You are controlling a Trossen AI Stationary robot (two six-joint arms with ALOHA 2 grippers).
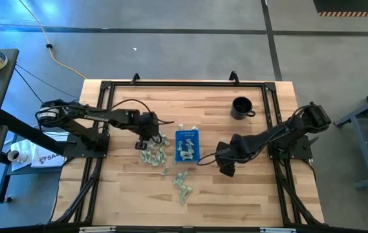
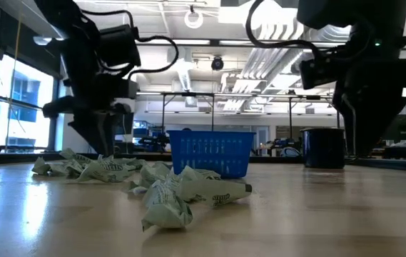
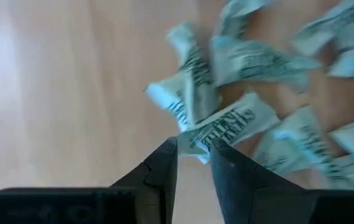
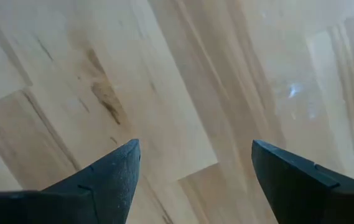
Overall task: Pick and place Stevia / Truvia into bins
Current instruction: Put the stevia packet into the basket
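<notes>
Sorting in progress: some packets binned, most still loose on the bench.

Blue tray (image 1: 187, 145) holds several packets; loose packets (image 1: 154, 153) lie at its 9 o'clock and 6 o'clock. Left gripper (image 3: 193, 163) fingers part open, empty, over the loose packets. Right gripper (image 4: 195, 171) fingers released, empty, over bare bench (image 1: 248, 194) at the tray's 3 o'clock.

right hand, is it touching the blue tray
Apart. The high view shows the right hand over bare wood, a clear gap from the blue tray.
</notes>
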